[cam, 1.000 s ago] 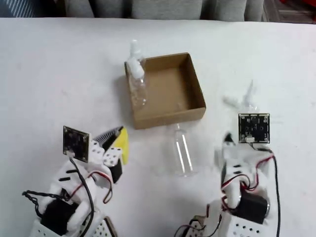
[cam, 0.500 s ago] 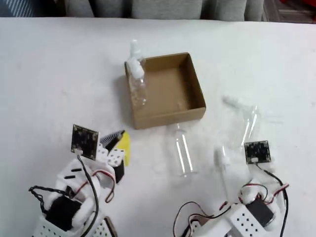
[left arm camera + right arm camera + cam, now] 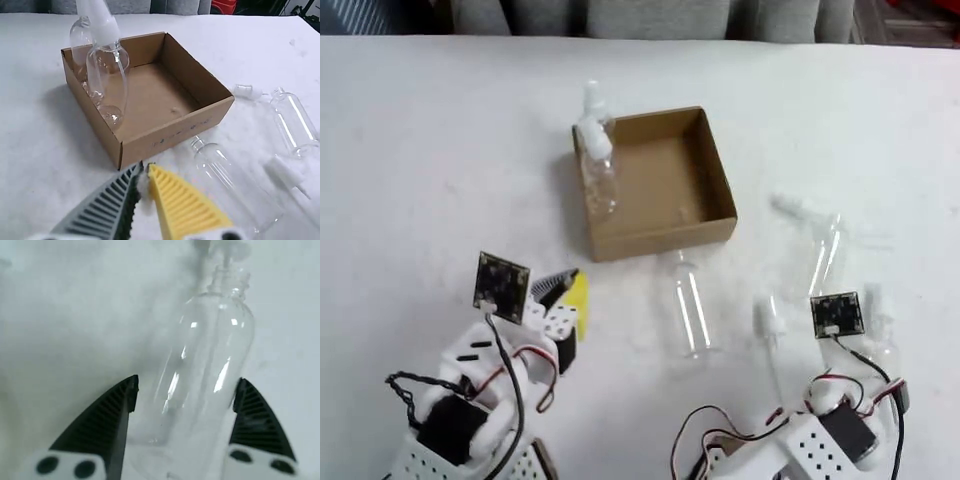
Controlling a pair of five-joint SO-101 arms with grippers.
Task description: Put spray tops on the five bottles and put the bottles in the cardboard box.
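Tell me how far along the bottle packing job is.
Done: two topped bottles lean inside the cardboard box. In hand: the right pincer stands open around a bottle with a spray top in it. Left: a bare bottle by the box and a loose spray top lie on the table; the left pincer is shut, empty.

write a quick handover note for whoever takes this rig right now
Left gripper: shut, empty, just short of the cardboard box.
Right gripper: open, jaws either side of a bottle with a spray top in it, not closed on it.
Done: two capped bottles lean inside the box against its wall.
Loose: an uncapped bottle lies in front of the box, a spray top beside it.
Left: cap the other bottles and box them.
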